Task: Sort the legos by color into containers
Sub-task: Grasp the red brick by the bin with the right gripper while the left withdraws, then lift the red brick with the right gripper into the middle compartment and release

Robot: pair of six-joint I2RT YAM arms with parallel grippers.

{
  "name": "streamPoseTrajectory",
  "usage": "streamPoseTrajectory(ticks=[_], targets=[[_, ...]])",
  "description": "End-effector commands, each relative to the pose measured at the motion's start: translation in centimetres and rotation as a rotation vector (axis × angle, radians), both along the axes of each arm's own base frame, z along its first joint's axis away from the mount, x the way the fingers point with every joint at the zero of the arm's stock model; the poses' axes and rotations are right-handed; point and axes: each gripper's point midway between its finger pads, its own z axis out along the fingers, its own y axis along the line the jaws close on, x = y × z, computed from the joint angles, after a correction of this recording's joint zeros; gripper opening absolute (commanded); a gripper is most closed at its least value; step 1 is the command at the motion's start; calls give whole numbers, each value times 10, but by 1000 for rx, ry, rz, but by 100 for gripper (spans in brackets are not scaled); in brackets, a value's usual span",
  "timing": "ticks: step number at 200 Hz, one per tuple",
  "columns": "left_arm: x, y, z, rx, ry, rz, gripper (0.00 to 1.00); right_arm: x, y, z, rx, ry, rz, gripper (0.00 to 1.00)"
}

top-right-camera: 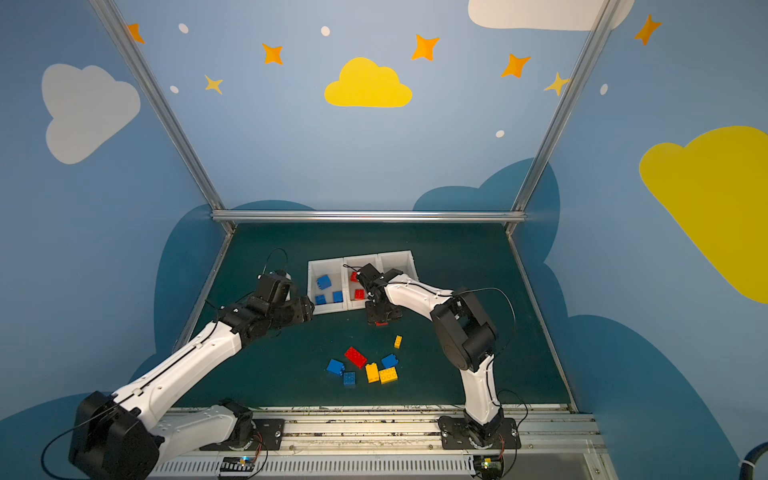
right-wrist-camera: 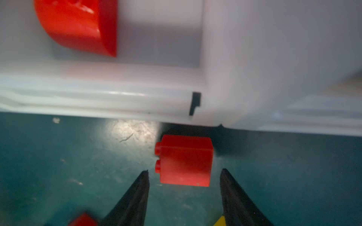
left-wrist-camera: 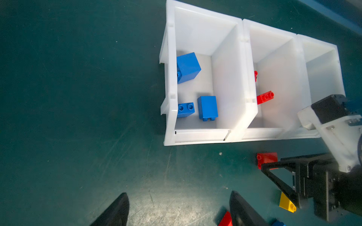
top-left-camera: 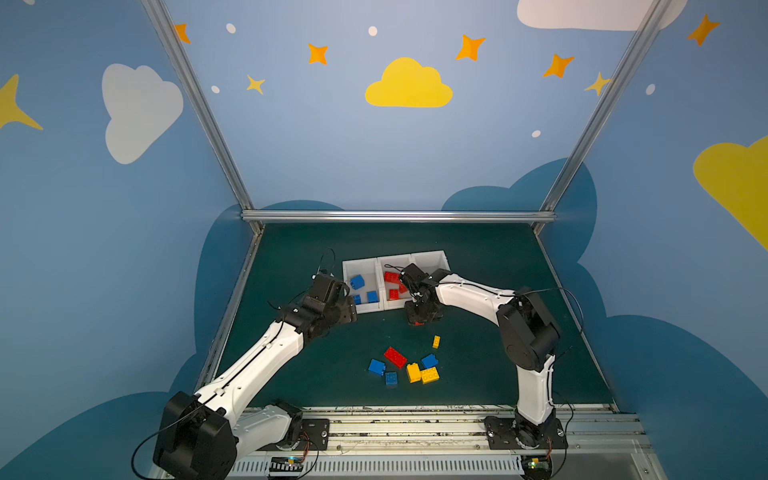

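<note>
A small red lego [right-wrist-camera: 184, 160] lies on the green mat just in front of the white containers [top-left-camera: 394, 259]. My right gripper [right-wrist-camera: 185, 170] stands open over it, a fingertip at each side, not touching; it shows in a top view too [top-left-camera: 419, 320]. My left gripper [left-wrist-camera: 179, 193] is open and empty above bare mat, near the front left corner of the left container [left-wrist-camera: 225, 68], which holds three blue legos [left-wrist-camera: 188, 67]. The middle container [top-right-camera: 358, 259] holds red legos [top-left-camera: 390, 277]. The floor of the right container [top-left-camera: 432, 254] is mostly hidden by my right arm.
Loose legos lie in a cluster near the front middle of the mat: a red one [top-left-camera: 395, 356], blue ones [top-left-camera: 376, 367], yellow ones [top-left-camera: 430, 375], and a small yellow one [top-left-camera: 436, 341] apart, close in front of my right gripper. Metal rails edge the mat.
</note>
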Motion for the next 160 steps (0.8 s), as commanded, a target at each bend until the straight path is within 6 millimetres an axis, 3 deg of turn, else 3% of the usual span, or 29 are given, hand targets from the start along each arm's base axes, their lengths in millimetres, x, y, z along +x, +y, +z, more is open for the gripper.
streamPoseTrajectory(ticks=[1, 104, 131, 160], targets=[[0, 5, 2, 1, -17, 21, 81, 2, 1, -7, -21, 7, -7, 54], [-1, 6, 2, 1, -18, 26, 81, -1, 3, -13, -30, 16, 3, 39], [-1, 7, 1, 6, -19, 27, 81, -2, 5, 3, -16, -10, 14, 37], [-1, 7, 3, 8, -23, 26, 81, -3, 7, 40, 18, -57, 44, 37]])
